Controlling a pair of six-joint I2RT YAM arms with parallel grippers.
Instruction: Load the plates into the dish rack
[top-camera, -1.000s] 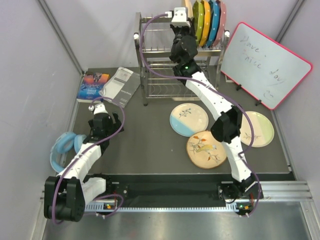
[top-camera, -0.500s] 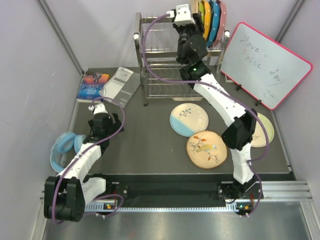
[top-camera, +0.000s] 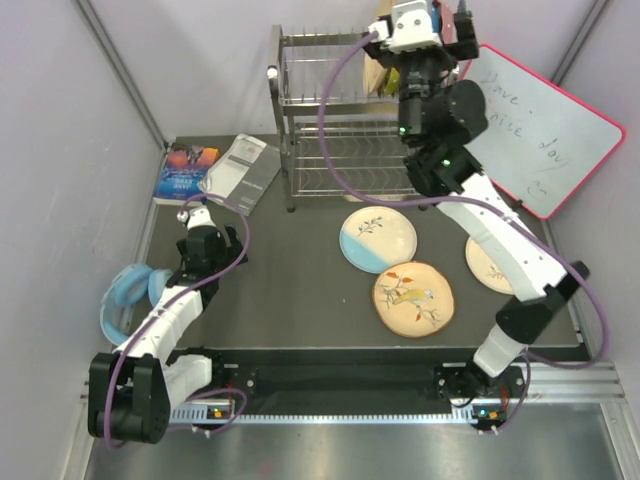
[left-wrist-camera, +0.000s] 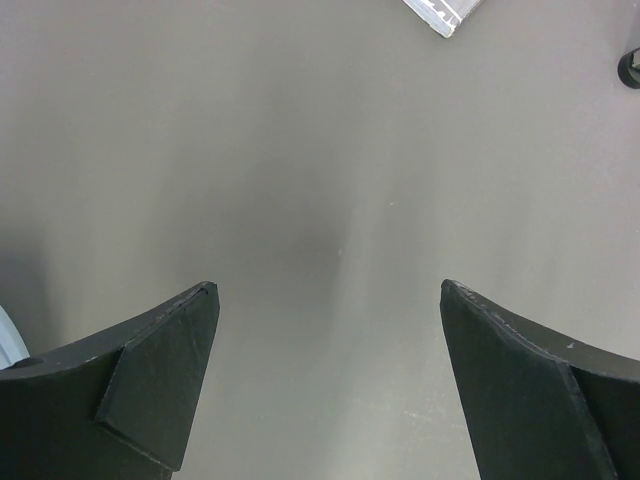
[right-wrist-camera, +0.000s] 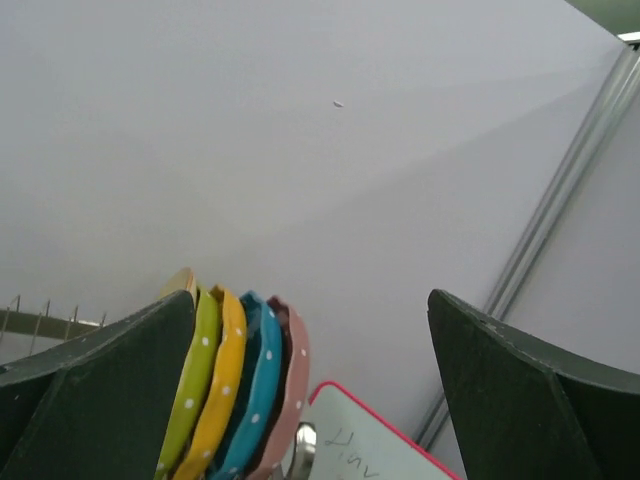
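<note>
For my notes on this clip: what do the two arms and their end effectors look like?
The left arm and right arm have white link shells, black joints and black bases. A purple cable loops along each. The right arm carries a small green light. The left end effector and right end effector each have two dark wedge-shaped fingers.

A pink-framed whiteboard (handwriting scrawled across it) leans at the dark surface's far right, a colourful book and grey booklet lie side by side far left, blue headphones by its left edge.
</note>
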